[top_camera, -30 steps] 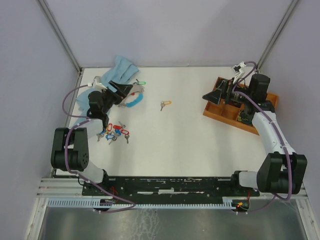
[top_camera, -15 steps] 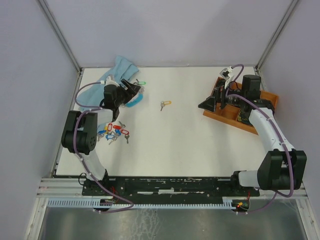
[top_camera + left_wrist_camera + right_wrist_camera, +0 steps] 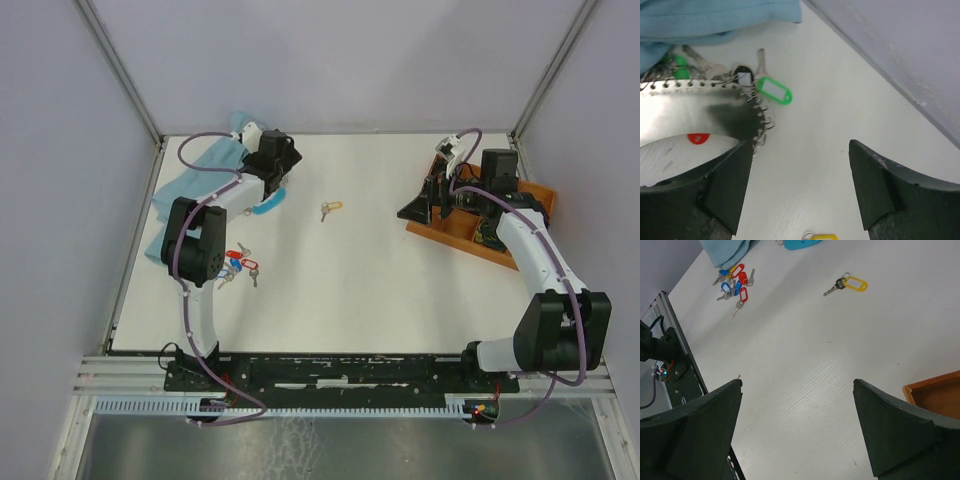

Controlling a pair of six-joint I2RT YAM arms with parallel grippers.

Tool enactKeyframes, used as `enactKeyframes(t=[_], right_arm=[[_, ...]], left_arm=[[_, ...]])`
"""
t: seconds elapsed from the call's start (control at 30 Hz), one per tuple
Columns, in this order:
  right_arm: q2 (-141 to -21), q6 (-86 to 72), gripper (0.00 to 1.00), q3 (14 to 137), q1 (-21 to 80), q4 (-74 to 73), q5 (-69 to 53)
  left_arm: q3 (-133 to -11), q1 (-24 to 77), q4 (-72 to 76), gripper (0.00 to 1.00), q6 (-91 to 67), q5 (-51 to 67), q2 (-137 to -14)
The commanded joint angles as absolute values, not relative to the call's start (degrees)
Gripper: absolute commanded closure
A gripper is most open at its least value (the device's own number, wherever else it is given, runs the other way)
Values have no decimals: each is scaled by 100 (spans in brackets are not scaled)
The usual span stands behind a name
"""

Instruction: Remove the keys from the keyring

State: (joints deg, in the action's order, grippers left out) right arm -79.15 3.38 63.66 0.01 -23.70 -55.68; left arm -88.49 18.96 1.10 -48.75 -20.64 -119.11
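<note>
My left end effector [image 3: 800, 150] stands wide, empty, just beside the keyring [image 3: 690, 106]; right end effector [image 3: 797, 387] wide, empty, above counter [image 3: 805, 360].

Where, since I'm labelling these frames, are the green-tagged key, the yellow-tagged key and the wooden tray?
green-tagged key [image 3: 773, 91], left wrist view, on its green tag.
yellow-tagged key [image 3: 856, 284], right wrist view, on its yellow tag.
wooden tray [image 3: 935, 390], right wrist view, on its visible corner.

Keyring [image 3: 268, 203] at the table's [image 3: 350, 290] eleven o'clock, beside the cloth [image 3: 195, 175]; loose keys [image 3: 238, 264] at its six, single key [image 3: 331, 209] at three, tray [image 3: 447, 238] beyond.
</note>
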Motion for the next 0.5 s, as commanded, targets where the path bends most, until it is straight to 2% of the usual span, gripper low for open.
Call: enactKeyframes(t=[0.0, 0.23, 0.37, 0.47], right_arm=[[-7996, 542, 0, 6656, 0, -2418, -5550], [-8067, 547, 0, 6644, 0, -2443, -5619], [-8085, 536, 0, 6640, 0, -2443, -5672], [-8075, 545, 0, 6629, 0, -2443, -5694]], left_arm=[[-8504, 1881, -388, 17, -4947, -3097, -11743], [-8106, 1715, -44, 19, -4949, -2730, -11781], [-7586, 1557, 817, 19, -4598, -2190, -11583], [-7312, 1440, 1413, 24, -4034, -1399, -11573]])
